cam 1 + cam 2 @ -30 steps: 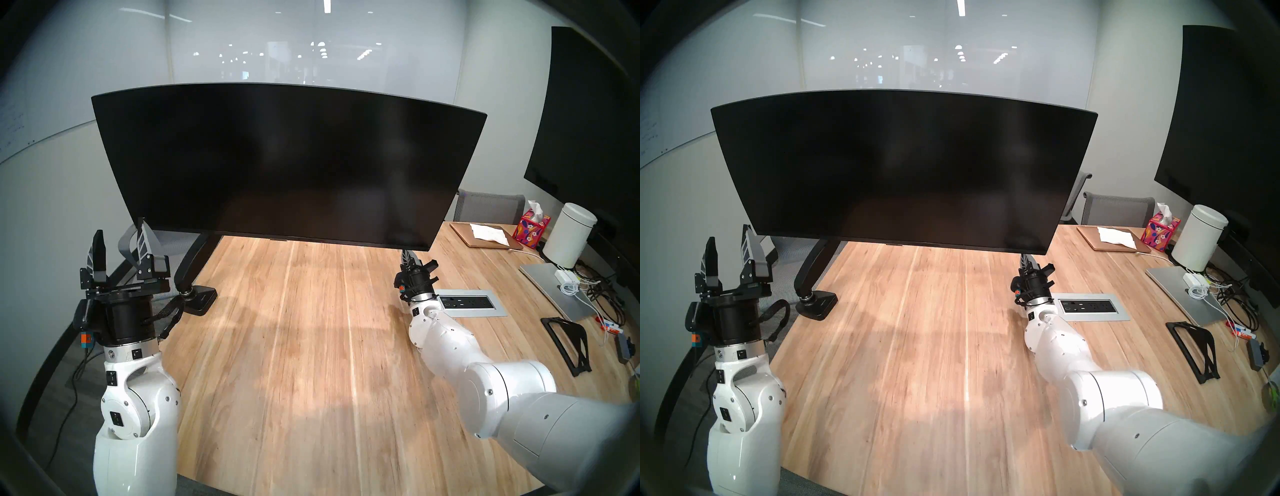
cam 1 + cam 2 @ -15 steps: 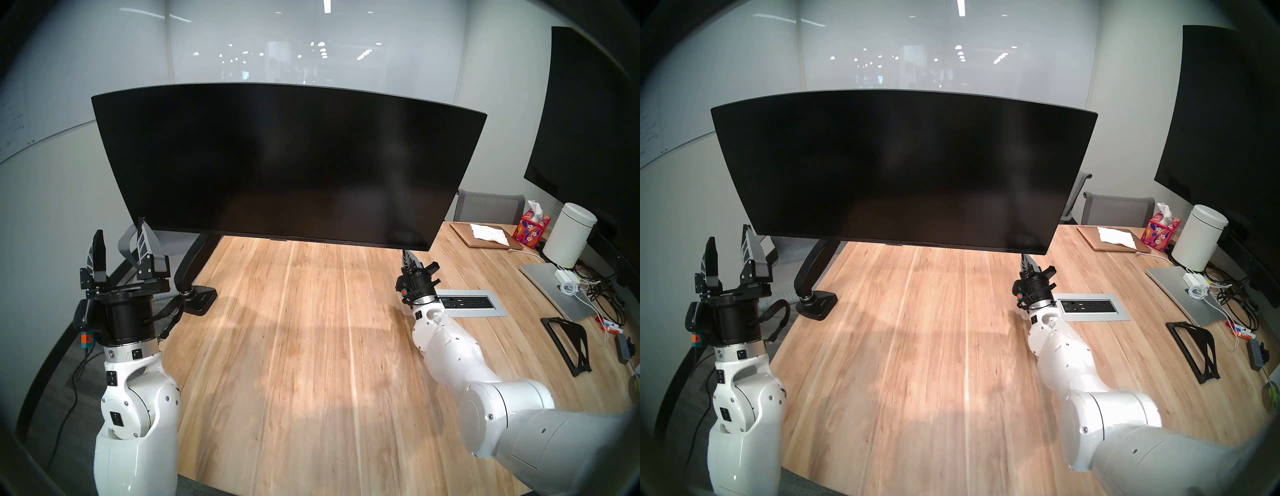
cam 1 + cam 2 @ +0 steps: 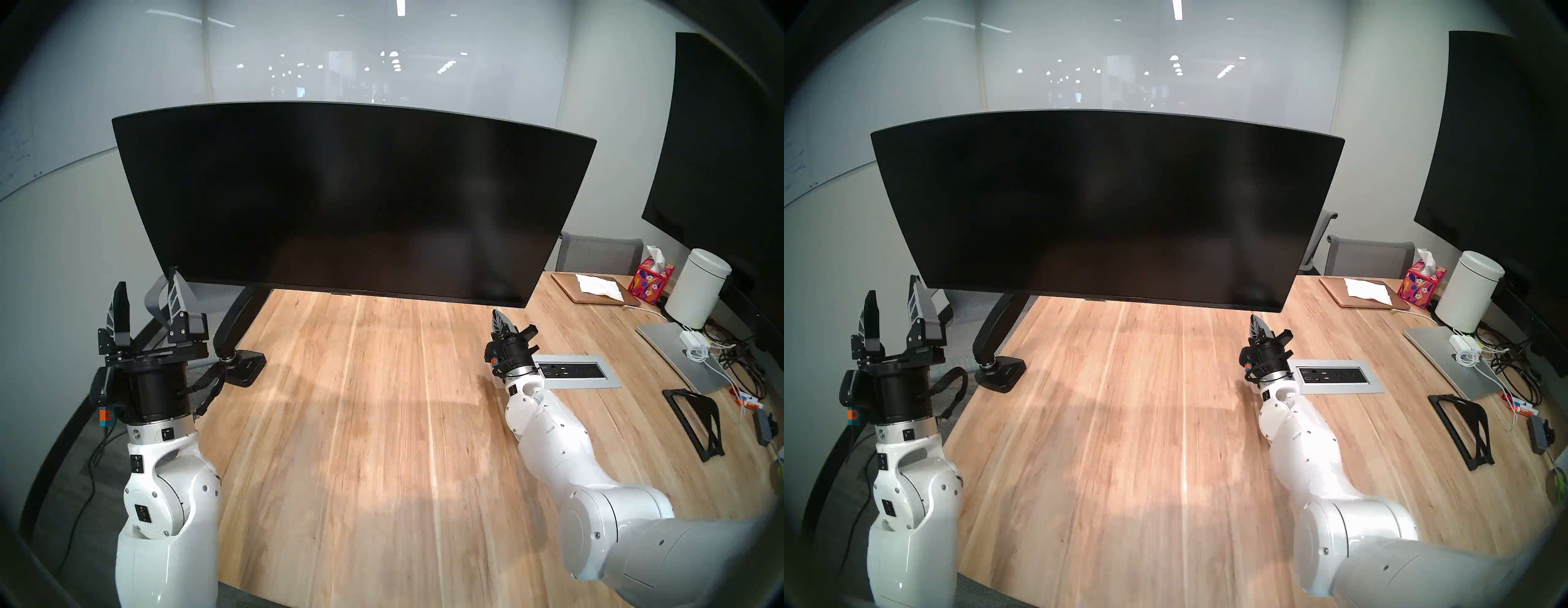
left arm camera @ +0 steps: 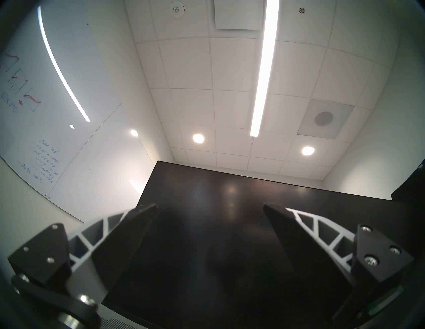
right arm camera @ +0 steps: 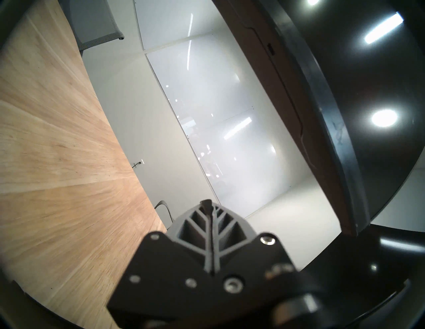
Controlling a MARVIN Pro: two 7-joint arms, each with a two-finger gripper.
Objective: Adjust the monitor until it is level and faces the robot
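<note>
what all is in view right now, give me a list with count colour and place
monitor: one, black, on a black arm above the table's far left
wall screen: one, black, far right
table: one, light wood, centre
power outlet panel: one, grey and black, set in the table, right
tissue box: one, pink floral, far right
canister: one, white, beside the tissue box
laptop: one, silver, closed, right edge
stand: one, black, near right edge
chairs: three, grey, two behind the table and one at its left
left claw: one, black and grey, open, by the monitor's lower left corner
right claw: one, grey, shut, under the monitor's lower right corner
</note>
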